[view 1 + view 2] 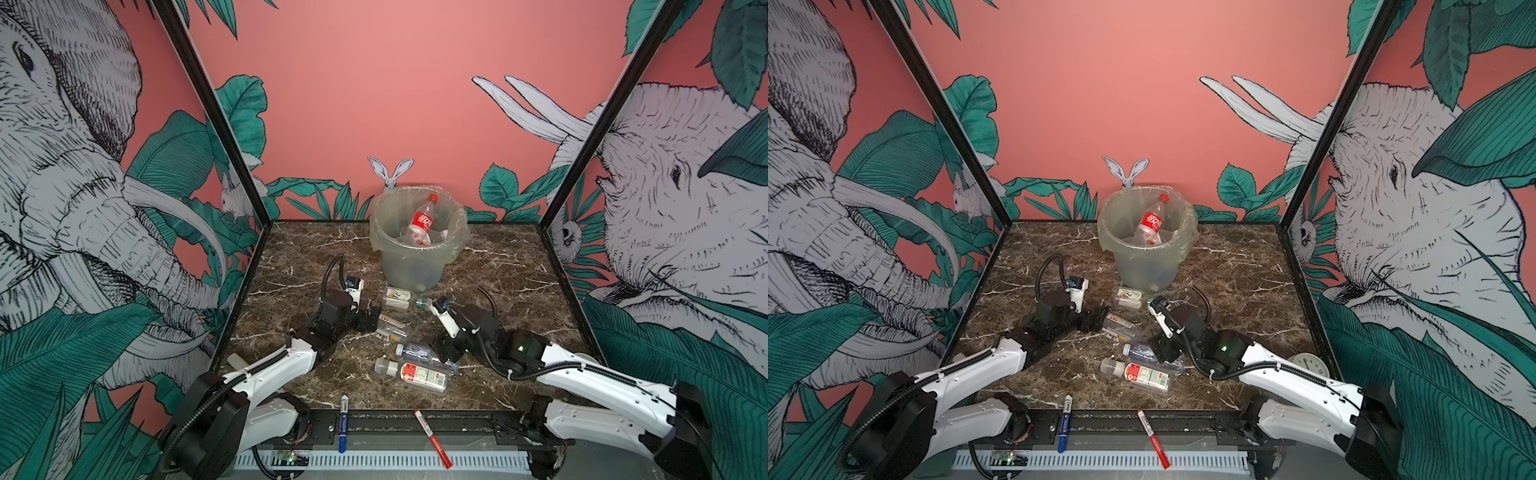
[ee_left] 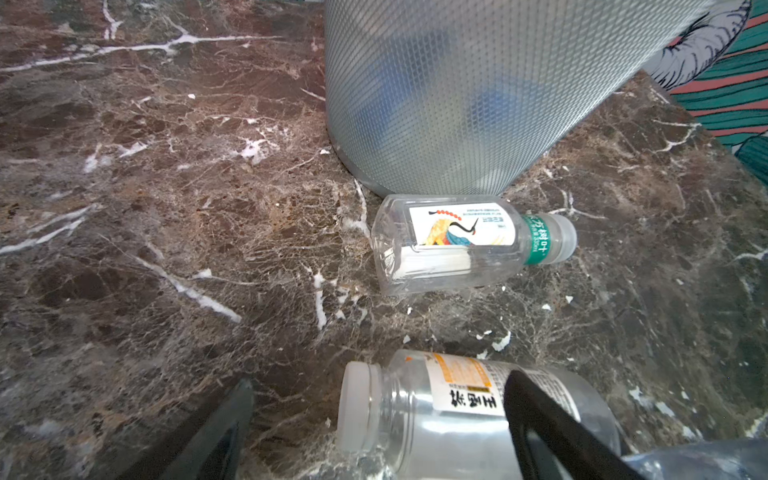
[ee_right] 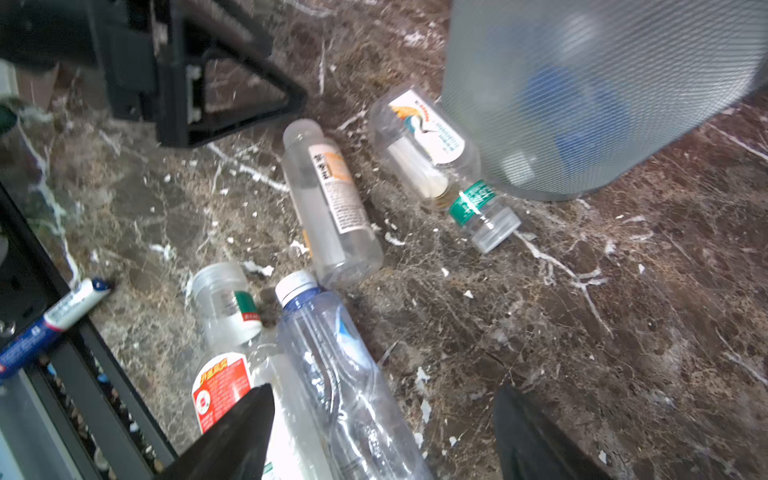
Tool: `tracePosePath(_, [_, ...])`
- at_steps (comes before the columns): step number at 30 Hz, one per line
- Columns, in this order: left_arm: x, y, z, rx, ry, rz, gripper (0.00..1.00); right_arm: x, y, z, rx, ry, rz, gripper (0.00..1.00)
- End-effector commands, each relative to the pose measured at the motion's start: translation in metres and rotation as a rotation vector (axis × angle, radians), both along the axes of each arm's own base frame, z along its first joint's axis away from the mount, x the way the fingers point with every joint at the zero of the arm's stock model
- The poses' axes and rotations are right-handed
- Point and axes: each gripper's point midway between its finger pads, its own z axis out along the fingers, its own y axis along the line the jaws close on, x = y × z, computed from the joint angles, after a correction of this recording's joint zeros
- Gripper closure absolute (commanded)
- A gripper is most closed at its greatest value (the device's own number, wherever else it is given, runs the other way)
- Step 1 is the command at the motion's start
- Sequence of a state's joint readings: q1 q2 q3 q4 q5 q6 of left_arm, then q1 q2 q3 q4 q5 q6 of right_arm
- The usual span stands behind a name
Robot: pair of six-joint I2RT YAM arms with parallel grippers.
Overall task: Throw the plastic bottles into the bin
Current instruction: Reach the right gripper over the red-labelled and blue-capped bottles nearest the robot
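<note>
Four plastic bottles (image 1: 422,376) lie on the table (image 1: 498,266); grasping seems in hand, right gripper (image 3: 384,392) jaws apart astride the blue-tinted bottle (image 3: 332,353), left gripper (image 2: 380,380) open beside the cap end of the orange-label bottle (image 2: 461,386), each needing closing, then carrying to the far bin (image 1: 399,266).

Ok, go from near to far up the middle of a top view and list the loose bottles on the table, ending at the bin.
Nearest first: red-labelled bottle → crinkled clear bottle → orange-labelled bottle → green-necked bottle → bin.
</note>
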State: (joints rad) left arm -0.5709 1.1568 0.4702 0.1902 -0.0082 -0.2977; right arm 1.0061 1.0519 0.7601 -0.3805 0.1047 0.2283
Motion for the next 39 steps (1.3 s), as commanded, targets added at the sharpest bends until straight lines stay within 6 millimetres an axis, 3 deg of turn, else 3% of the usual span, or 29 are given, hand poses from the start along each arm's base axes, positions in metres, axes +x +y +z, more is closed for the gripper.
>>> tracePosePath(1, [0.001,-0.002,0.002,-0.007,-0.019,-0.005,0.05,-0.015,0.008,0.001,-0.101,-0.048,0.075,0.17])
tracePosePath(12, [0.003,0.002,0.002,0.008,-0.018,0.017,0.05,-0.062,0.05,-0.017,-0.329,-0.089,0.294,0.17])
tracePosePath(25, [0.006,0.013,0.001,-0.039,-0.001,0.058,0.06,-0.07,0.056,-0.05,-0.436,-0.033,0.334,0.19])
tracePosePath(39, [0.008,0.021,-0.001,-0.061,0.016,0.078,0.06,-0.072,0.055,-0.078,-0.495,0.004,0.342,0.13])
